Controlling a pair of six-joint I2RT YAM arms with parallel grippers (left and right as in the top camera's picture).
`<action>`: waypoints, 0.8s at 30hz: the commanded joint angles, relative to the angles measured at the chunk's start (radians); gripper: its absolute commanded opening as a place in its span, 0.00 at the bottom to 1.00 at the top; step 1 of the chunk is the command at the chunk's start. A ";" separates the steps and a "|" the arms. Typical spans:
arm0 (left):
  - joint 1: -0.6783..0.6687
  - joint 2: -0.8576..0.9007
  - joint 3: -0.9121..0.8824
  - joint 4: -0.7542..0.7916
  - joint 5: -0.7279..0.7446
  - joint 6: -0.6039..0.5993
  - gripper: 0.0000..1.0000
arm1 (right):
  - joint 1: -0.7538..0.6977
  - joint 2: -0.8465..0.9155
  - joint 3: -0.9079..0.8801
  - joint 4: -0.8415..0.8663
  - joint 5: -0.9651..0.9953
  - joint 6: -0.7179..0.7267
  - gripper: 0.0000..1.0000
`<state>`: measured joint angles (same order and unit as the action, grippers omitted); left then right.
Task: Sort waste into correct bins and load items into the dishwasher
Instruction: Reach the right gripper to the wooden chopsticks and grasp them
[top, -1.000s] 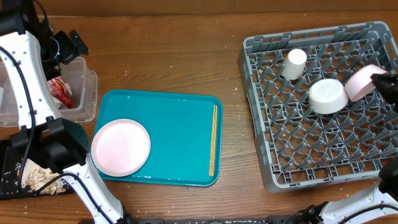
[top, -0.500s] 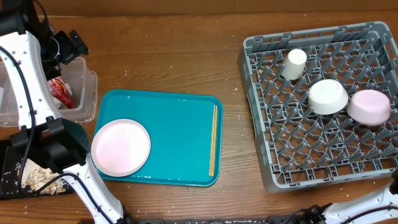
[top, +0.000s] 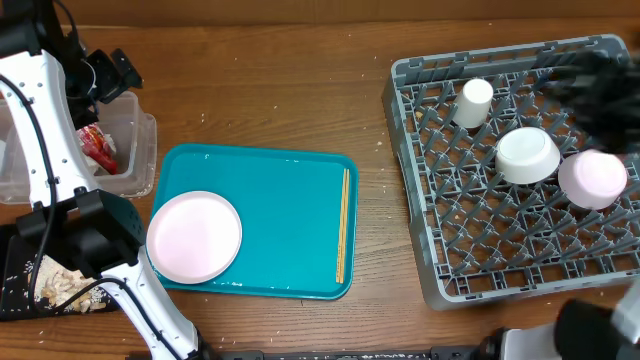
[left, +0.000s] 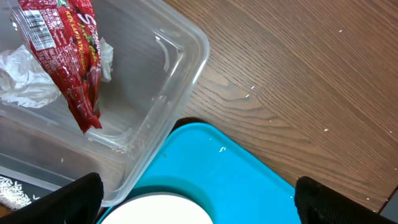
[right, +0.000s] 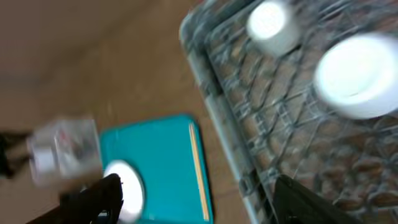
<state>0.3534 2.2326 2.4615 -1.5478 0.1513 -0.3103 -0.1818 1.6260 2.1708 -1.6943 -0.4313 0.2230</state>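
Overhead: pink plate (top: 194, 236) and chopsticks (top: 342, 224) lie on the teal tray (top: 290, 215); a pinkish dish (top: 592, 178) sits in the rack (top: 404, 150).
Left wrist: left gripper (left: 199, 202) wide, plate rim well below its fingers, ungripped.
Right wrist: blurred; right gripper (right: 199, 199) spread wide, empty, rack beyond.

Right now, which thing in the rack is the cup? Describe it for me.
Find the grey rack on the right; look toward its far-left corner. The cup sits there, up-left of the white bowl and pinkish dish; it is the small narrow cylinder, while those two are wide and round.
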 joint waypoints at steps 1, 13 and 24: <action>-0.007 -0.009 0.013 0.002 -0.009 0.016 1.00 | 0.267 0.022 -0.027 0.003 0.211 0.126 0.78; -0.007 -0.009 0.013 0.002 -0.009 0.016 1.00 | 0.795 0.327 -0.040 0.170 0.299 0.260 0.68; -0.007 -0.009 0.013 0.002 -0.009 0.016 1.00 | 0.910 0.661 -0.108 0.172 0.347 0.490 0.61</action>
<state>0.3534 2.2326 2.4615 -1.5478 0.1513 -0.3099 0.7238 2.2559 2.0876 -1.5261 -0.1291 0.6262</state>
